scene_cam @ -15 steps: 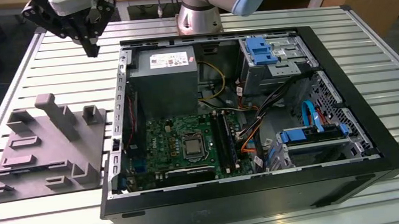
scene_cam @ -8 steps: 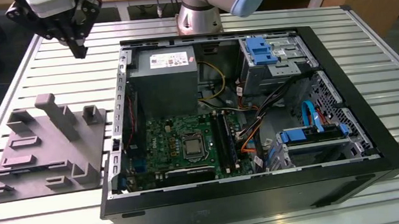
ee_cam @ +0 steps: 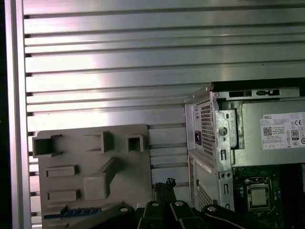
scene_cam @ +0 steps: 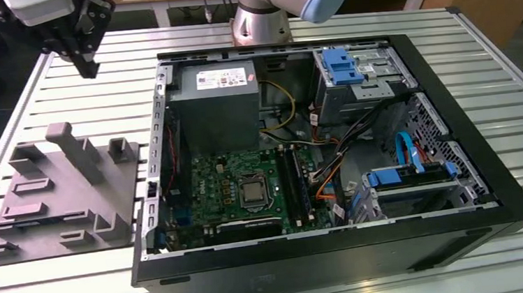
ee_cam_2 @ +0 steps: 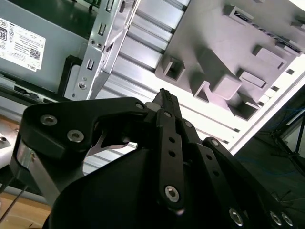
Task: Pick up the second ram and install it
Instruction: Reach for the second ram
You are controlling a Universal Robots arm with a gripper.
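Observation:
My gripper [scene_cam: 88, 65] hangs high above the far left part of the table, beyond the grey holder [scene_cam: 60, 197] and to the exterior view's left of the open computer case [scene_cam: 318, 149]. Its fingers [ee_cam_2: 164, 98] meet at the tips, shut, with nothing between them. In the first wrist view the gripper [ee_cam: 164, 184] hovers over the strip of table between the holder [ee_cam: 90, 171] and the case [ee_cam: 248, 157]. A thin bluish strip with dark marks, seemingly the second ram [ee_cam: 72, 210], lies along the holder's near edge. The black memory slots [scene_cam: 289, 176] run beside the processor socket [scene_cam: 251, 188].
The case holds a grey power supply [scene_cam: 213, 105], blue drive brackets [scene_cam: 341, 67] and a flat blue cable [scene_cam: 410, 152]. The arm's base [scene_cam: 261, 20] stands behind the case. The slatted metal table [scene_cam: 89, 90] has bare room around the holder.

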